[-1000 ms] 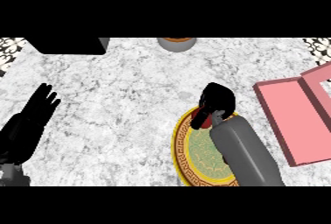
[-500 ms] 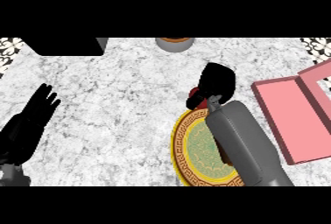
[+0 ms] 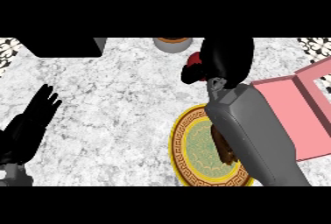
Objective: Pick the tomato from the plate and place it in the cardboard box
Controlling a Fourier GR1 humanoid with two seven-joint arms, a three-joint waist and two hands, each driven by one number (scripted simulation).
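Lifted off the plate (image 3: pixel 194 151), the tomato (image 3: pixel 194 60) rode toward the frame's top centre, right hand (image 3: pixel 223 59) fingers curled round it; the pink box (image 3: pixel 294 113) waited right. Left hand (image 3: pixel 32 118) rested spread, lower left.

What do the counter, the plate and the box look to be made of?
Counter: polished marble or stone, judging by the grey-white veining. Plate: likely glazed ceramic, with a yellow rim and a patterned band. Box: flat, matte pink panels, plausibly cardboard.
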